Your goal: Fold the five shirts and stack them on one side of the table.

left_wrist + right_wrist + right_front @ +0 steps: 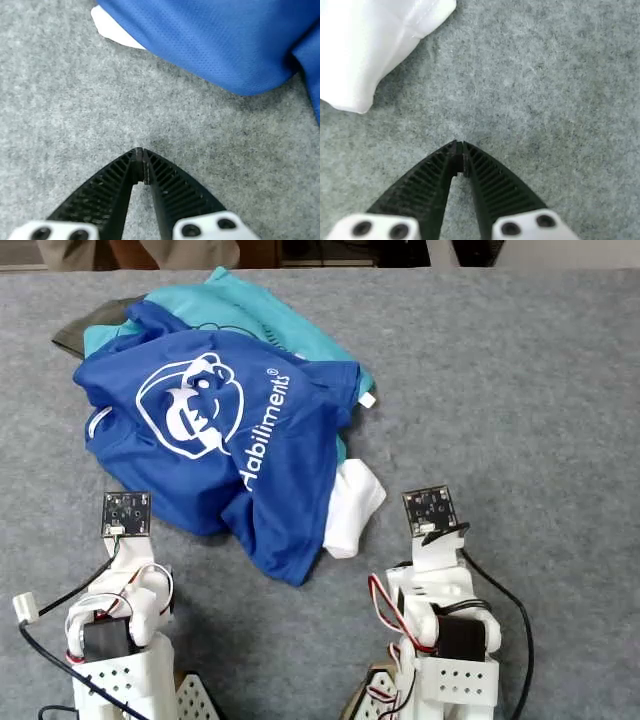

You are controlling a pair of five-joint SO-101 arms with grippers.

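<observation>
**Across the far left of the worktop, shirts lie in a heap; both claws shut**

High view: a crumpled blue shirt (220, 430) with a white printed figure sprawls on top of the pile, between the far edge and the middle of the grey worktop (520, 390). A teal shirt (250, 315) shows from beneath it along the far edge. A dark garment (85, 330) pokes out toward the far left corner. A white shirt (352, 505) sticks out from under the blue one on the side nearer the worktop's middle. The left arm (125, 570) and the right arm (440, 580) stand at the near edge, well apart from each other. The left arm's head is just beside the blue hem, and the right arm's head is near the white cloth.

Left wrist view: the left claw (140, 152) is closed, its black ribbed tips touching, and holds nothing. It is over bare grey worktop (60, 100). A fold of the blue shirt (225, 40) lies near ahead of it, apart from the tips, with a scrap of the white shirt (112, 27) beside that fold.

Right wrist view: the right claw (459, 146) is likewise closed and empty above the worktop (545, 75). The white shirt (365, 45) lies near, off to one side, not touching it.
</observation>
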